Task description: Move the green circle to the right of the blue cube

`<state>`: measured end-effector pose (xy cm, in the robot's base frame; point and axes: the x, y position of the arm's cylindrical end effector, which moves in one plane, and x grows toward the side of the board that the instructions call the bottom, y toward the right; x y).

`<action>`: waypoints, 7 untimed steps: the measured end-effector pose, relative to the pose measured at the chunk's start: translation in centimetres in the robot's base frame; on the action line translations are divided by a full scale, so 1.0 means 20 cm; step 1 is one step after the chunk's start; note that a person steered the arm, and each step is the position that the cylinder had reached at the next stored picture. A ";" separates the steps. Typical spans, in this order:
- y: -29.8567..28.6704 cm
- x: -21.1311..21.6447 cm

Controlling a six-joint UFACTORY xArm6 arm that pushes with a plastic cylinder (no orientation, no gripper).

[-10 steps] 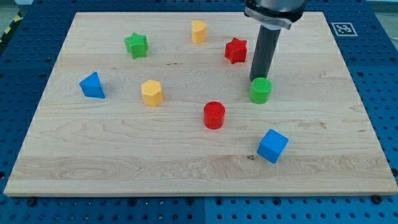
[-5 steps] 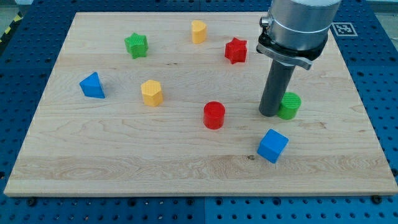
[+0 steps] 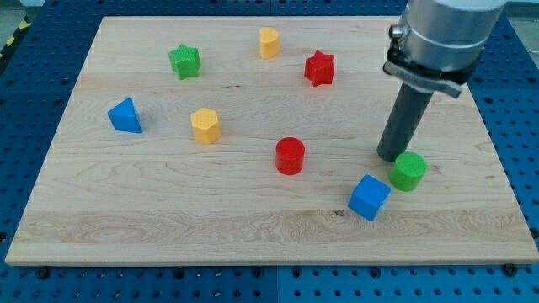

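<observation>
Standing upright, our rod comes down from the far right, and my tip (image 3: pixel 391 157) rests on the desk (image 3: pixel 126 210), touching the far-left side of the green circle (image 3: pixel 408 171). We have no hand here, so nothing is held. The green circle lies just right of the blue cube (image 3: pixel 370 197), slightly farther. The red cylinder (image 3: pixel 290 156) stands well left.

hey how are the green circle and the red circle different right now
The green circle is green; the red circle is red. The green circle has my tip against its upper-left side; the red circle stands alone. The green circle sits just right of the blue cube; the red circle lies further to its left. Both are upright cylinders.
</observation>
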<state>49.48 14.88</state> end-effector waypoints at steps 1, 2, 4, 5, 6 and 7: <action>0.04 -0.10; 0.18 -0.09; 0.08 0.18; 0.09 0.16; 0.08 -0.07; -0.09 -0.18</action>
